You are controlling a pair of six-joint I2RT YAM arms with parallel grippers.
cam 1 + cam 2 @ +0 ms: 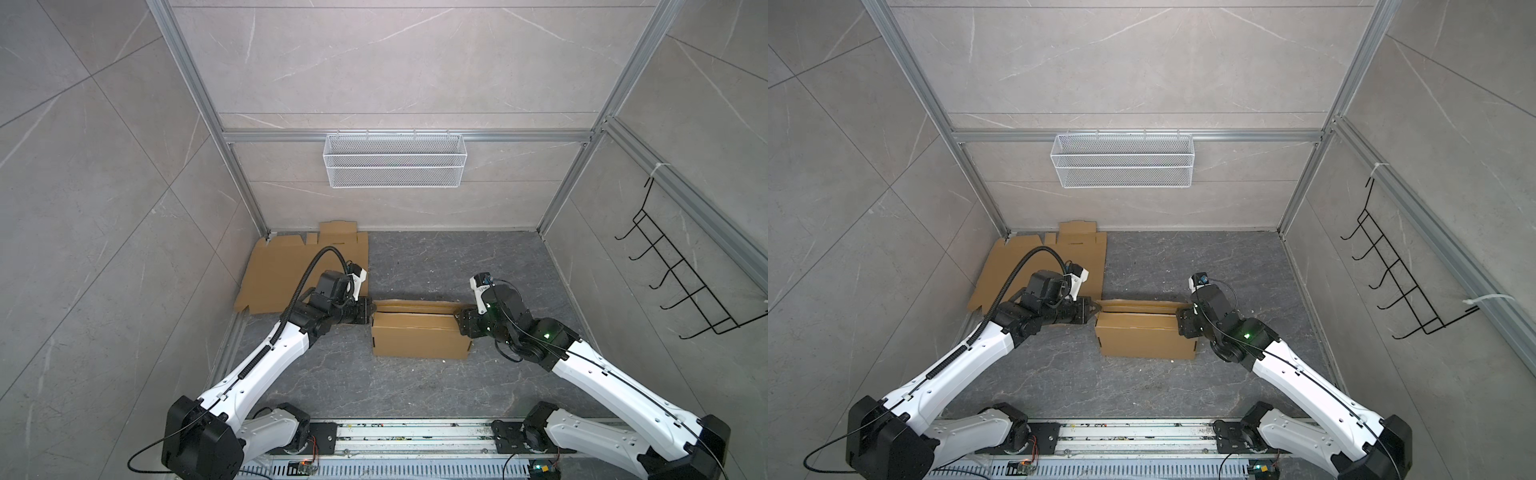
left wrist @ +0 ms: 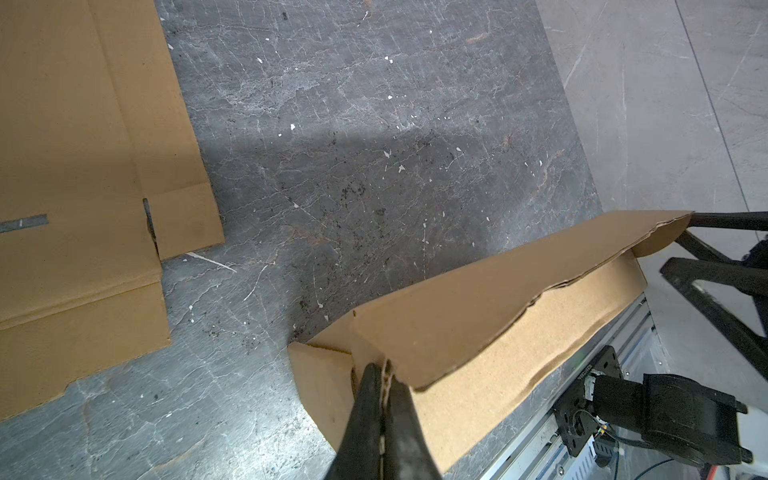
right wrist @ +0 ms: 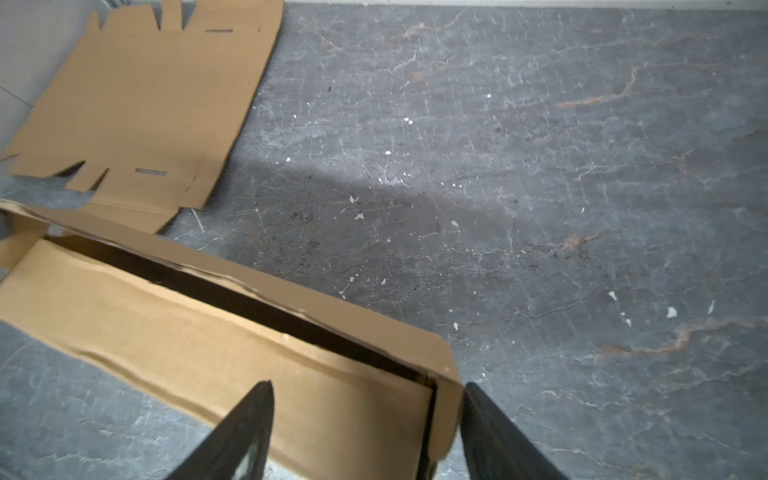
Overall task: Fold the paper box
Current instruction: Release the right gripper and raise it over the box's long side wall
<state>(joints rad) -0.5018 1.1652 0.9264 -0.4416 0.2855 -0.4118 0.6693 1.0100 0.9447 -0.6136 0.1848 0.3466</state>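
The paper box [image 1: 419, 340] [image 1: 1146, 340] is a long brown cardboard box lying across the middle of the dark floor, its top panel partly down with a dark gap along the far side. At the box's left end my left gripper [image 1: 371, 312] [image 1: 1094, 309] [image 2: 384, 368] is shut, pinching a corrugated edge of the cardboard between its fingers. My right gripper [image 1: 461, 320] [image 1: 1179, 318] [image 3: 368, 384] is open at the right end. Its black fingers straddle the box's corner [image 3: 440, 399], one over the top panel, one outside the end flap.
A flat, unfolded cardboard sheet [image 1: 291, 270] [image 1: 1034, 266] [image 2: 75, 166] [image 3: 145, 104] lies at the back left against the wall. A white wire basket [image 1: 395, 160] hangs on the back wall and a black hook rack [image 1: 681, 270] on the right wall. The arms' base rail [image 1: 415, 440] runs along the front.
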